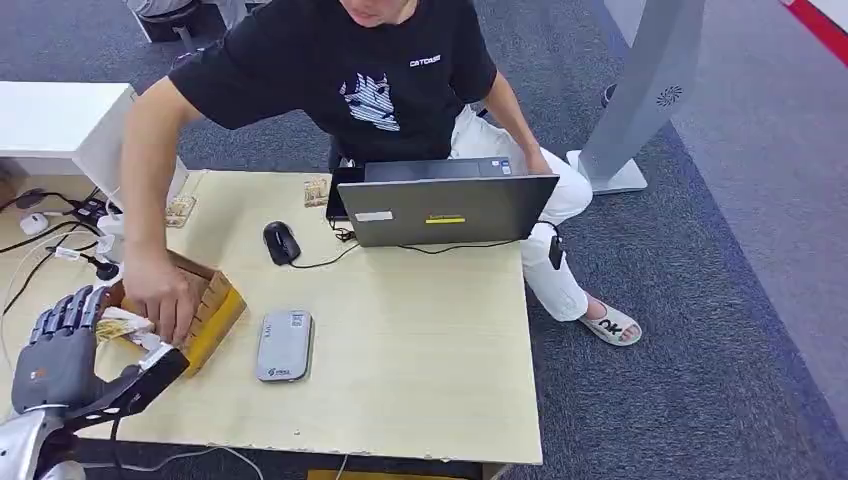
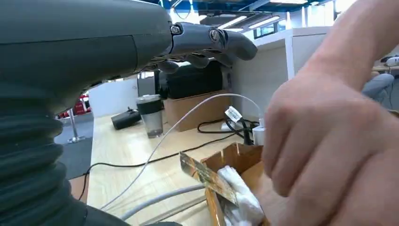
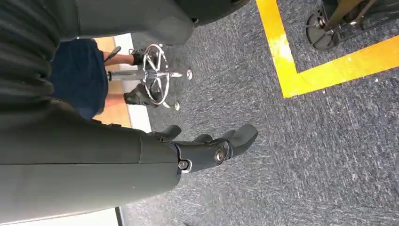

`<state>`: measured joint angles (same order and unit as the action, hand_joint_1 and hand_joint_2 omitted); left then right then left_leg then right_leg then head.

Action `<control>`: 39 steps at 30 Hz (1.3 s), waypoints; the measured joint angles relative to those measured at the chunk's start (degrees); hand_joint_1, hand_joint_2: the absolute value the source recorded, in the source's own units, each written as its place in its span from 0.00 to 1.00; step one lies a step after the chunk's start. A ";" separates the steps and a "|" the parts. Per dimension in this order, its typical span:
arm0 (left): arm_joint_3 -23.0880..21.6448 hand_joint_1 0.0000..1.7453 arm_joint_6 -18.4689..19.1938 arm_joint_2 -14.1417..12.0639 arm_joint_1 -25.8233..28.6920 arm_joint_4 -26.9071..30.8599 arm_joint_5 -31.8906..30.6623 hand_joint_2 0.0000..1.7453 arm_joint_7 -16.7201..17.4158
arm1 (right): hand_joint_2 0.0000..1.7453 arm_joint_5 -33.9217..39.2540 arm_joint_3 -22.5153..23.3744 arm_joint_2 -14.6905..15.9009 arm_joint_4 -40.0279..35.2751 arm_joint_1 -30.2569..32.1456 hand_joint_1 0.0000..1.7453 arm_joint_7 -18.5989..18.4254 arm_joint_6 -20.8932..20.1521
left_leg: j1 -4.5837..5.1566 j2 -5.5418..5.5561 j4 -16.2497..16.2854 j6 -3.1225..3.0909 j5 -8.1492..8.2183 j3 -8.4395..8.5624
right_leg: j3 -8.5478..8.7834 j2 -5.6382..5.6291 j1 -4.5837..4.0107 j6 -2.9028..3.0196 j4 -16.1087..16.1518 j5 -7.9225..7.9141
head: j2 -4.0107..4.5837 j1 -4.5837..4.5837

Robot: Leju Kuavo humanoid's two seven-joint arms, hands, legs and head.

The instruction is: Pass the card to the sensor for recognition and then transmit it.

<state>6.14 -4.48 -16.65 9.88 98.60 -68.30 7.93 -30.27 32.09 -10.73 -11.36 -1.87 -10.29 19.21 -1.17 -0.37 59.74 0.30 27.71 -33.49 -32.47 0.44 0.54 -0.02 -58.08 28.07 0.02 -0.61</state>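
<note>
We see the card (image 2: 207, 176), thin with a mottled golden face, tilted on edge just in front of our left hand (image 1: 60, 350), and the flat grey rounded sensor (image 1: 285, 345) lying on the table (image 1: 420, 360), apart to that hand's right.

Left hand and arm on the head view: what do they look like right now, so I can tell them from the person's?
The left hand is grey with dark, segmented fingers, a small orange mark on its back and a dark thumb. A silver forearm sits behind it. The left wrist view shows a grey ribbed cover. The person's arm wears a black short sleeve.
</note>
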 joint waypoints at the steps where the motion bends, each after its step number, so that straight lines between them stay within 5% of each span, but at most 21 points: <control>1: -0.05 0.00 -0.04 0.02 -0.01 -0.09 0.00 1.00 0.00 | 1.00 0.00 0.00 0.02 0.02 0.00 0.00 0.00 0.00 | 0.00 0.00 0.00 0.00 0.00 0.00 | 0.00 0.00 0.00 0.00 0.00 0.00 | 0.00 0.00; 39: -1.31 0.00 -0.31 0.02 -0.08 -0.29 0.00 1.00 0.00 | 1.00 -0.35 0.31 -0.02 0.00 0.00 0.00 0.00 0.15 | 0.00 0.00 0.00 0.00 0.00 0.00 | 0.00 0.00 0.00 0.00 0.00 0.00 | 0.00 0.00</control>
<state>4.83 -4.79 -16.63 9.81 98.31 -68.30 7.93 -30.62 32.39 -10.75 -11.37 -1.87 -10.29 19.37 -1.17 -0.37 59.74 0.30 27.71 -33.49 -32.47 0.44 0.54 -0.02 -58.08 28.07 0.02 -0.61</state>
